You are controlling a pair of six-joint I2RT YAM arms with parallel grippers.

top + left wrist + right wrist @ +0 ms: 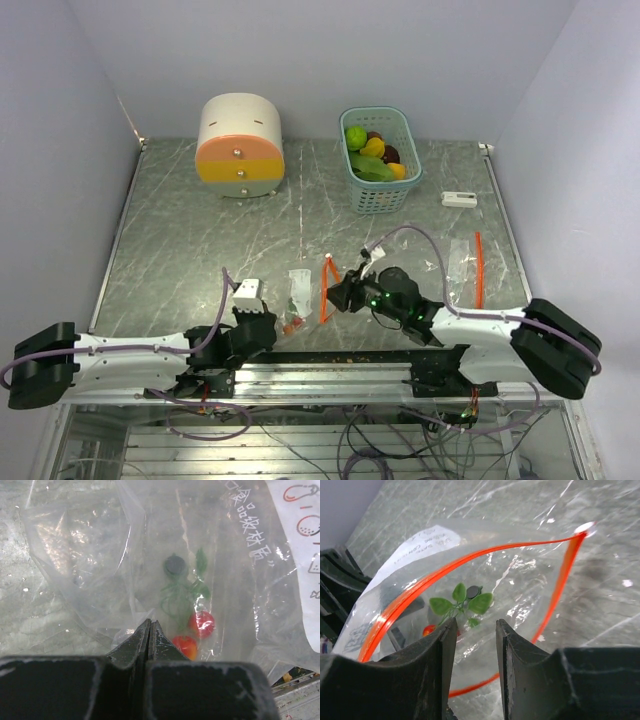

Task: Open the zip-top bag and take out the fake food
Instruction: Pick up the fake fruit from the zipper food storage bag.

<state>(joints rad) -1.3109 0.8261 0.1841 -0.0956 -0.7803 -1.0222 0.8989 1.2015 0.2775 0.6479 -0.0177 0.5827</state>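
Note:
The clear zip-top bag [300, 288] lies at the table's near middle, its orange zip [470, 560] spread into an open loop. Inside is fake food: a green leafy sprig [480, 602], a dark round piece [474, 591] and two red fruits [201, 624]. My left gripper [150, 623] is shut, pinching the bag's [100, 555] closed end next to the red fruits; it also shows in the top view [274, 322]. My right gripper [475, 625] is open and empty, its fingertips at the bag's mouth inside the zip loop; it also shows in the top view [340, 295].
A teal basket [398, 192] at the back holds several toy fruits. A round cream-and-orange drawer box [240, 145] stands at the back left. A second clear bag [462, 265] with an orange zip lies to the right, with a small white object [459, 199] behind it.

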